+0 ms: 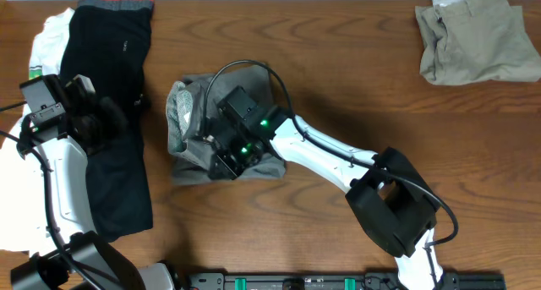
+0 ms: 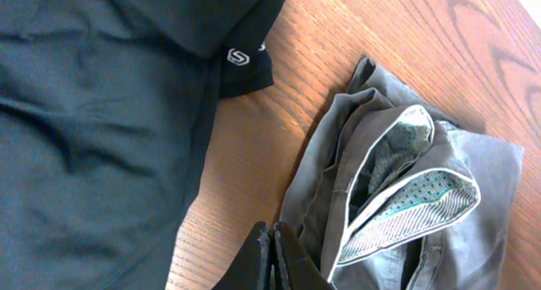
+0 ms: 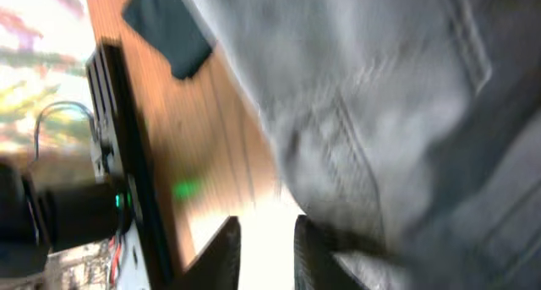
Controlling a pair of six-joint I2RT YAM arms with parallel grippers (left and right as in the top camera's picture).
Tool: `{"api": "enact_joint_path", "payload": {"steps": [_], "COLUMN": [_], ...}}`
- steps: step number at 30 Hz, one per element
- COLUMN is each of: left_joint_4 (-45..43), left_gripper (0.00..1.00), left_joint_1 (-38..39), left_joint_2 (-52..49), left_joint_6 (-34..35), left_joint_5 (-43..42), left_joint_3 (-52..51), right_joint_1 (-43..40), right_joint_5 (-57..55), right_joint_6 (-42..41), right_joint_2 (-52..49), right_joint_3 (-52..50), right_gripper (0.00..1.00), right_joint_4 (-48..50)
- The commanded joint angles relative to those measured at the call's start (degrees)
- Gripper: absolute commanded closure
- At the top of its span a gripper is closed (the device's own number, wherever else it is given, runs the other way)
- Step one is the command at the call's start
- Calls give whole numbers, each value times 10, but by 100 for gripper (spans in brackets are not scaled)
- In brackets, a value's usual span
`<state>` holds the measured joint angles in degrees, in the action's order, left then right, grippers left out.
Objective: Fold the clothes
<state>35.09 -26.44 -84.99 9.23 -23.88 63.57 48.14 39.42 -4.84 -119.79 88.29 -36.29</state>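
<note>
Resting on wooden table (image 1: 338, 70), grey shorts (image 1: 188, 165)

The left arm (image 1: 56, 182) rises bent at the elbow, and the left gripper (image 2: 274, 258) points mostly downward, its fingers pressed together. The right arm (image 1: 331, 155) stretches inward, wrist pitched down. The right gripper (image 3: 264, 253) shows a narrow gap between its fingers.

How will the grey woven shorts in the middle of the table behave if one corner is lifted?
The mid-grey woven shorts would probably be floppy: they lie in soft creased folds. Lifted by a corner, the layers would likely drape and unfold. On the smooth wooden table they may slide when pushed.
</note>
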Motion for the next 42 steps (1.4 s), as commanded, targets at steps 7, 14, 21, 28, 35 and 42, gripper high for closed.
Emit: {"api": "enact_joint_path", "payload": {"steps": [7, 14, 21, 28, 35, 42], "left_joint_4": [0, 0, 0, 0, 0, 3], "left_gripper": [94, 94, 94, 93, 94, 94], "left_joint_1": [-2, -2, -2, 2, 5, 5], "left_joint_2": [-5, -5, -5, -5, -6, -6], "left_joint_6": [5, 5, 5, 5, 5, 6], "left_joint_5": [6, 6, 6, 6, 6, 6], "left_joint_3": [-3, -4, -5, -5, -5, -5], "right_joint_1": [-60, -134, -134, -94, -72, -92], "right_joint_5": [-29, -34, -44, -77, -90, -167], "right_joint_6": [7, 6, -2, -50, -157, -248], "right_joint_2": [-3, -1, -3, -29, -83, -105], "right_joint_3": [8, 51, 51, 50, 50, 50], "right_gripper": [54, 54, 51, 36, 37, 37], "right_joint_4": [-53, -57, -66, -38, 55, 82]}}
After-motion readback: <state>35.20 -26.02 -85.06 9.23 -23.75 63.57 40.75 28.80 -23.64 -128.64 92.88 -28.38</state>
